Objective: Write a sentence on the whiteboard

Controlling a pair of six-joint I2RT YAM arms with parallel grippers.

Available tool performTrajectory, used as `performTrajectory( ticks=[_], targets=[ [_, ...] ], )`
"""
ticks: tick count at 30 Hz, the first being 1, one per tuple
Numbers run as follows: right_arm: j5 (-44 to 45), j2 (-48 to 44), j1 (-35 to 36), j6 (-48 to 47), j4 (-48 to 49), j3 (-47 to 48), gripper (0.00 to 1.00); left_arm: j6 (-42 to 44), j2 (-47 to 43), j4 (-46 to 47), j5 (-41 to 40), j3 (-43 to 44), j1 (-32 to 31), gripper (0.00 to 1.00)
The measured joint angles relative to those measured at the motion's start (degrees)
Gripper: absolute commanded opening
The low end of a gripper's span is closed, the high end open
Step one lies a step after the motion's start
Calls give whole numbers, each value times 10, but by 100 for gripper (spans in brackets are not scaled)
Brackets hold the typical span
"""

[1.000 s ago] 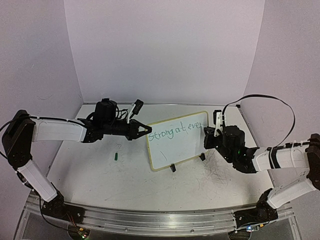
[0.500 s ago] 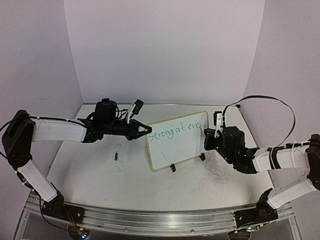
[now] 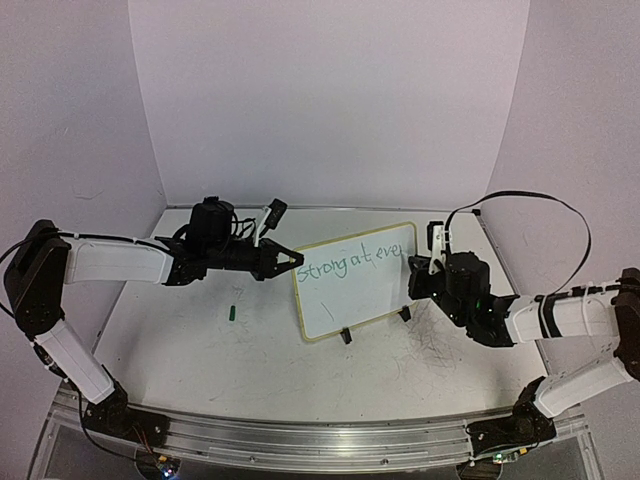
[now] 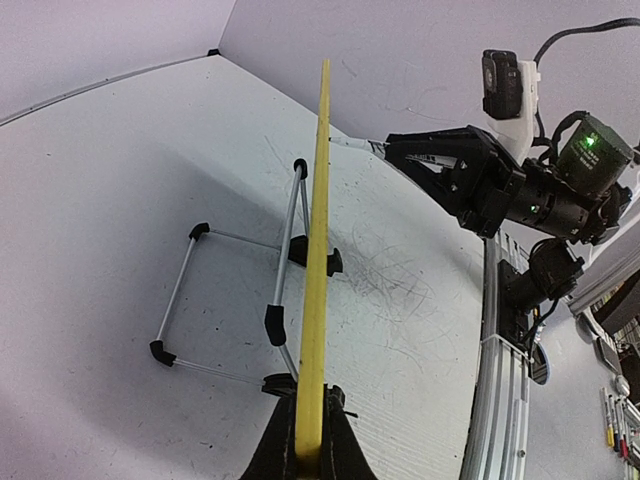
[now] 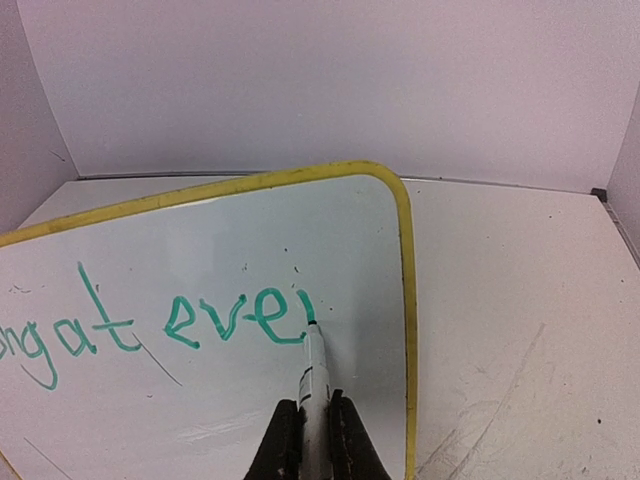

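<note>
The whiteboard [image 3: 362,290] stands tilted on its black clip feet at the table's middle. Its yellow frame shows edge-on in the left wrist view as the whiteboard [image 4: 319,230]. My left gripper [image 3: 296,260] is shut on the board's left edge, and the left gripper [image 4: 310,445] pinches the frame. The sentence [image 3: 352,262] is green writing, reading "strong at eve" plus a fresh stroke. My right gripper [image 3: 417,266] is shut on a white marker [image 5: 317,375]. The marker's tip touches the whiteboard [image 5: 210,230] at the end of the sentence [image 5: 235,318]. The right gripper [image 5: 309,425] is low in its own view.
A small green marker cap [image 3: 232,313] lies on the table left of the board. A wire stand [image 4: 228,292] props the board from behind. The scuffed table [image 3: 250,360] is walled at the back and both sides.
</note>
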Motion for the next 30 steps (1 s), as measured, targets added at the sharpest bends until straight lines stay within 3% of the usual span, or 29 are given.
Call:
performTrajectory(
  ticks=[30],
  targets=[
    [6, -38, -15, -1, 7, -1, 0, 4, 0, 0, 0, 0, 0, 0]
  ],
)
